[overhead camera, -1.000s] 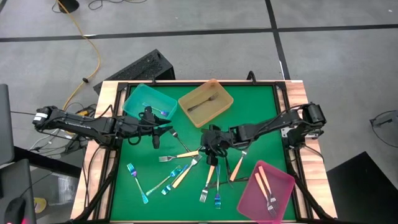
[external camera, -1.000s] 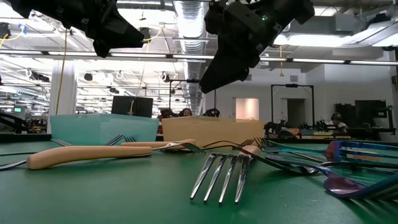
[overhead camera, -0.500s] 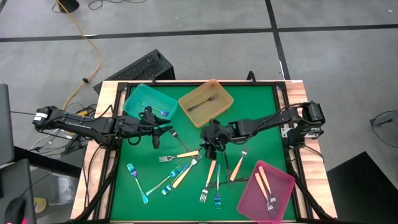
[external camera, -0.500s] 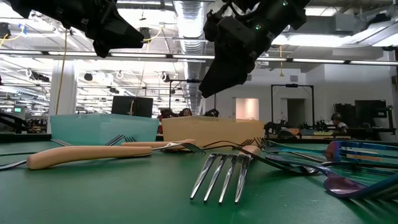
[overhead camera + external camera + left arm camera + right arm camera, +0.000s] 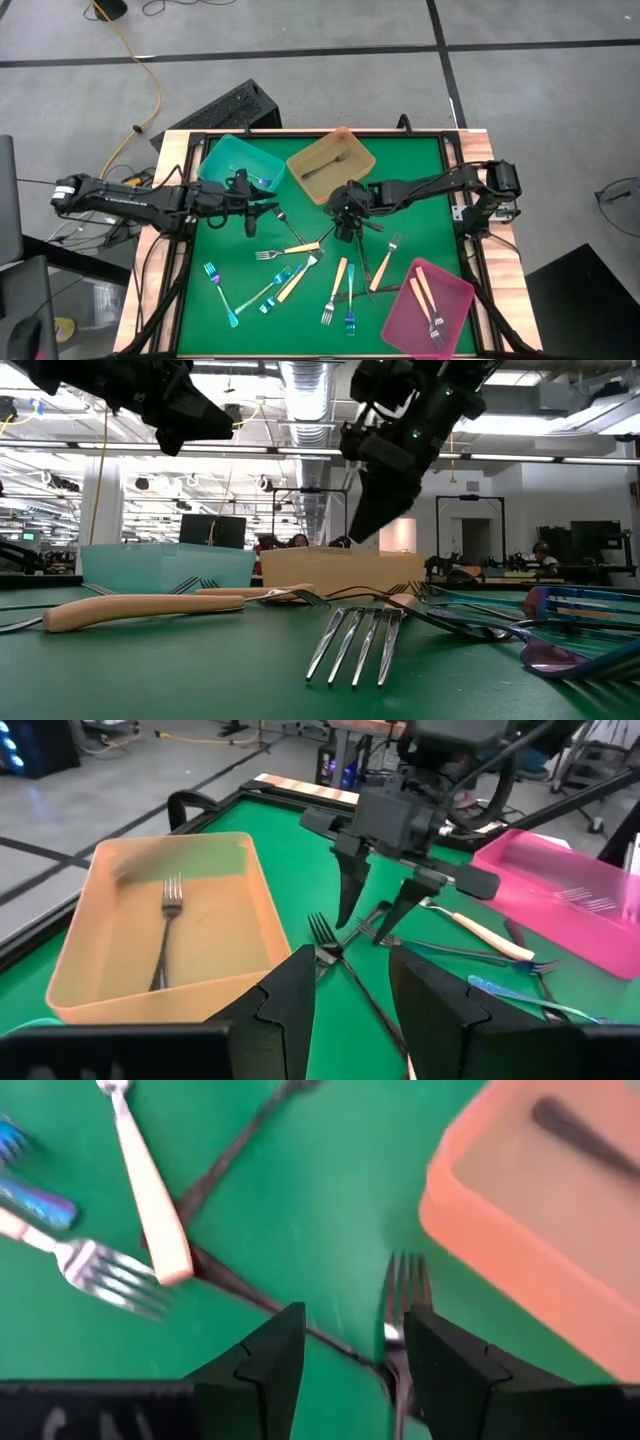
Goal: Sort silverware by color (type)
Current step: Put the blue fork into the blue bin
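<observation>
Silverware lies scattered over the lower middle of the high frame, on the green mat [image 5: 420, 170]: blue forks [image 5: 222, 293] at lower left, cream-handled pieces [image 5: 337, 277] in the centre, and thin dark grey forks crossing just below the amber tray [image 5: 331, 165]. One dark fork [image 5: 335, 160] already lies in that tray, a blue piece seems to lie in the teal tray [image 5: 240, 166] at upper left, and two cream-handled ones rest in the pink tray [image 5: 428, 305] at lower right, so each tray looks set aside for one colour. The right gripper [image 5: 347, 212] hangs at centre frame, just below the amber tray, its fingers [image 5: 351, 892] spread and pointing down with nothing between them; in its wrist view a dark fork [image 5: 402, 1305] lies on the mat by one finger, close to the tray wall. That fork is probably its target, bound for the tray next to it. The left gripper [image 5: 254, 215] waits off the mat near the teal tray, fingers [image 5: 290, 1000] partly apart and apparently empty, though the view is poor.
</observation>
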Tool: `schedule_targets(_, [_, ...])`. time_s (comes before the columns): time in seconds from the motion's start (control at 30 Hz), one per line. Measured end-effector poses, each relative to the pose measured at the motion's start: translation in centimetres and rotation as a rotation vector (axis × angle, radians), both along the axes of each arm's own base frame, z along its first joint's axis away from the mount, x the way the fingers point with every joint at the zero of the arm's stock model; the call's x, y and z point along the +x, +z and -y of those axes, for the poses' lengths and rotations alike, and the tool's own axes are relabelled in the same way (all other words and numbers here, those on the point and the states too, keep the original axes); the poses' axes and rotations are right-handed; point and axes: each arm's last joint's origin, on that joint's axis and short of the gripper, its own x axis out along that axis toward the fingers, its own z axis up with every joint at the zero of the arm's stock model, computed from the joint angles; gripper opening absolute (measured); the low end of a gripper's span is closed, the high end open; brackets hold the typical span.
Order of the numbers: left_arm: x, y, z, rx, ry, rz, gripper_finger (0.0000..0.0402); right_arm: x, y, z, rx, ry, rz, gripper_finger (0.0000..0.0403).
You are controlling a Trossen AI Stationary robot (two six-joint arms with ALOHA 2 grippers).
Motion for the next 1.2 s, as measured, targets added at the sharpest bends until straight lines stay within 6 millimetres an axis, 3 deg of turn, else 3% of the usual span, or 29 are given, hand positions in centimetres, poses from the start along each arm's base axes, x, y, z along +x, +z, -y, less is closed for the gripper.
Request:
schedule_targets(0.23, [0.0, 0.0, -1.3, -0.029, 0.001, 0.001, 0.0114, -0.8, -0.6, -1.0, 0.113, 0.089, -0.106, 0.0192])
schedule_targets(0.33, [0.0, 0.0, -1.4, -0.03, 0.007, 0.002, 0.0114, -1.5, -0.9, -2.5, 0.181, 0.12, -0.182, 0.0192])
schedule_targets(0.57, [0.0, 0.0, -1.4, -0.03, 0.008, 0.001, 0.0114, -3.5, -1.5, -6.8, 0.285, -0.009, -0.358, 0.0192])
schedule_targets(0.93, [-0.1, -0.2, -1.4, -0.061, 0.002, -0.014, 0.0114, -4.7, -1.5, -11.9, 0.308, -0.219, -0.304, 0.0191])
schedule_targets(1.2, [-0.2, -0.4, -1.2, -0.08, -0.002, -0.034, 0.0114, -5.6, -1.5, -14.1, 0.308, -0.32, -0.264, 0.0191])
